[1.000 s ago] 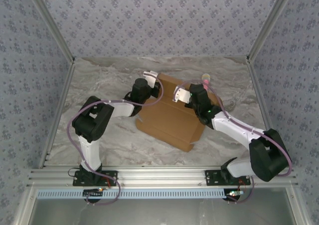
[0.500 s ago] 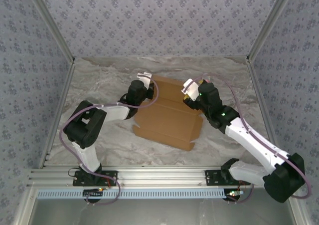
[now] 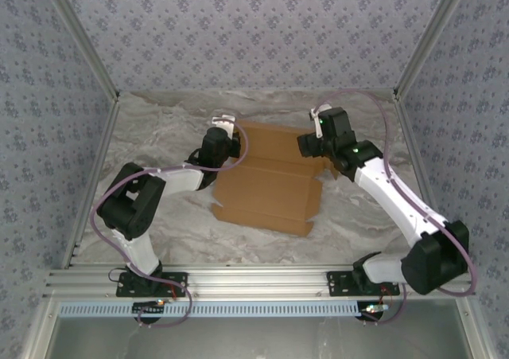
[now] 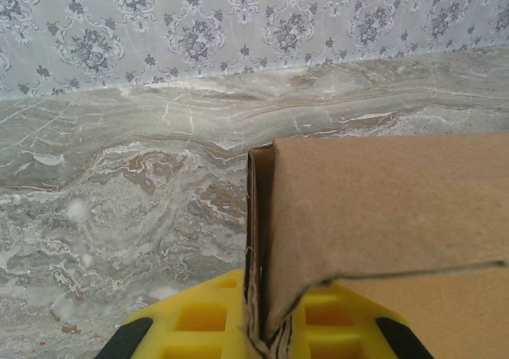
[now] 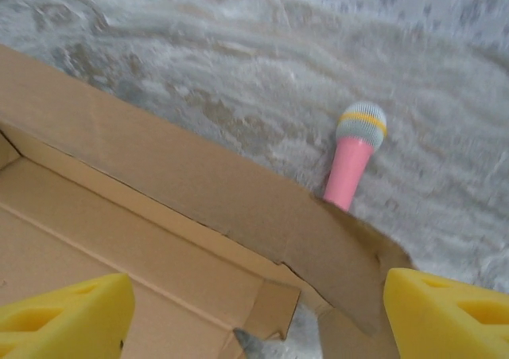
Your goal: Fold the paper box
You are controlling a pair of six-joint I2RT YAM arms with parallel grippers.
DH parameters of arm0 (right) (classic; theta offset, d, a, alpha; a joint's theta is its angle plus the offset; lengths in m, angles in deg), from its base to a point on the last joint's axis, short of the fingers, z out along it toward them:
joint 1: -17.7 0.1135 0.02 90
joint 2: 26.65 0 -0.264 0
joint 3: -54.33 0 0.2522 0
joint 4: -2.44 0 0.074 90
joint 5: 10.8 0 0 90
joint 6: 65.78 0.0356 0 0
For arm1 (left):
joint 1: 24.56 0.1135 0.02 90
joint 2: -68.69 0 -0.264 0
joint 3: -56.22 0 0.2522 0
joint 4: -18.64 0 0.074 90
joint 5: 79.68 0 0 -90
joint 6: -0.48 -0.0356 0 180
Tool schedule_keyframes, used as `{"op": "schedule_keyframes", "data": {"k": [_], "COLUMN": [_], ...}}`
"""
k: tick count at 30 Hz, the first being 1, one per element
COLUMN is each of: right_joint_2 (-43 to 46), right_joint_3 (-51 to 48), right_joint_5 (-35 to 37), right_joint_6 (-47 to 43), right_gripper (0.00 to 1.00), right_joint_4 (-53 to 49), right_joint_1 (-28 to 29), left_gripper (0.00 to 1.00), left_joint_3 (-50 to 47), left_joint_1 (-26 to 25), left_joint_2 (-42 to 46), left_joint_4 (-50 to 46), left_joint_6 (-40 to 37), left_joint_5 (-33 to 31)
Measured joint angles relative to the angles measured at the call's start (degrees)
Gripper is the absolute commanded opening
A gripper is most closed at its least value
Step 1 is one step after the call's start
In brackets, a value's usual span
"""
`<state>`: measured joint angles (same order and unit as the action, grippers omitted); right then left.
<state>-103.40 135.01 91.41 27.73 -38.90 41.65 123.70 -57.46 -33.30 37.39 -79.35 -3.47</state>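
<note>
The paper box lies as a brown cardboard sheet with raised flaps in the middle of the table. My left gripper sits at its far left corner, shut on a doubled flap edge. In the left wrist view, that box edge stands upright, pinched between the yellow fingers of the left gripper. My right gripper hovers open over the far right corner. In the right wrist view, its fingertips stand wide apart above the box's inner folds, holding nothing.
A small pink stick with a grey tip lies on the marble table just beyond the box's far right flap. Patterned walls and metal posts close in the back and sides.
My right gripper has opened, letting go of the box, and drawn back toward the far right corner. The box has turned slightly and shifted left. My left gripper moved slightly to the left, still gripping.
</note>
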Motion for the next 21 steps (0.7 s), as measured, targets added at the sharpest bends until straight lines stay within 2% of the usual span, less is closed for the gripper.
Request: {"op": "schedule_keyframes", "data": {"k": [11, 21], "right_joint_2": [-5.2, -5.2], "right_joint_3": [2.0, -3.8], "right_joint_5": [-6.1, -16.1], "right_joint_6": [11.6, 19.1], "right_gripper": [0.77, 0.68], "right_joint_4": [-0.6, 9.6], "right_joint_1": [-3.5, -5.1], "left_gripper": [0.0, 0.0], "left_joint_3": [0.0, 0.0], "left_joint_1": [0.0, 0.0], "left_joint_2": [0.0, 0.0], "left_joint_4": [0.0, 0.0], "left_joint_6": [0.0, 0.4], "left_joint_5": [0.0, 0.0]}}
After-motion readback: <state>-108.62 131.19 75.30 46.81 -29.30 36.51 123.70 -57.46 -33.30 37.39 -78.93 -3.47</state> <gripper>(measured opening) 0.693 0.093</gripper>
